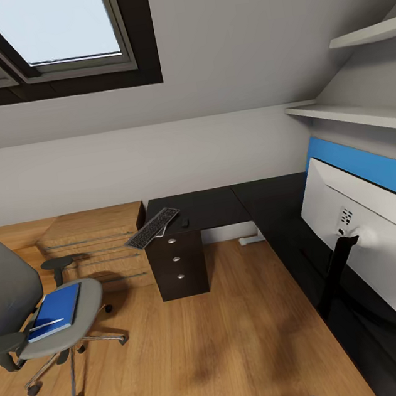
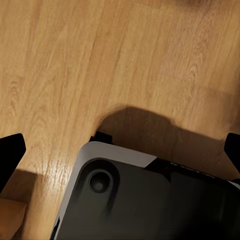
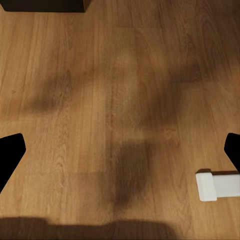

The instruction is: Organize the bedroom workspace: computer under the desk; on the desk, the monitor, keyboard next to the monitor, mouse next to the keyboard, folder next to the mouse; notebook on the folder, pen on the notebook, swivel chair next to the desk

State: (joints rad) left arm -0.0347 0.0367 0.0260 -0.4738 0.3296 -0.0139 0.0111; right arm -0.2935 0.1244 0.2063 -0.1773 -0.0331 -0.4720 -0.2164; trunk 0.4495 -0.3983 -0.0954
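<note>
The swivel chair stands on the floor at the left, apart from the desk. The blue folder lies on its seat, with the white pen across it. I cannot make out the notebook. The keyboard lies askew on the desk's left end, overhanging the edge, and the mouse sits just right of it. The monitor stands on the desk's right wing, white back toward me. The computer is out of view. My left gripper and right gripper hang open over the floor.
A dark drawer unit stands under the desk's left end, with a light-wood chest of drawers to its left. Open plank floor lies between chair and desk. A white desk foot sits near the right gripper. My base is below the left gripper.
</note>
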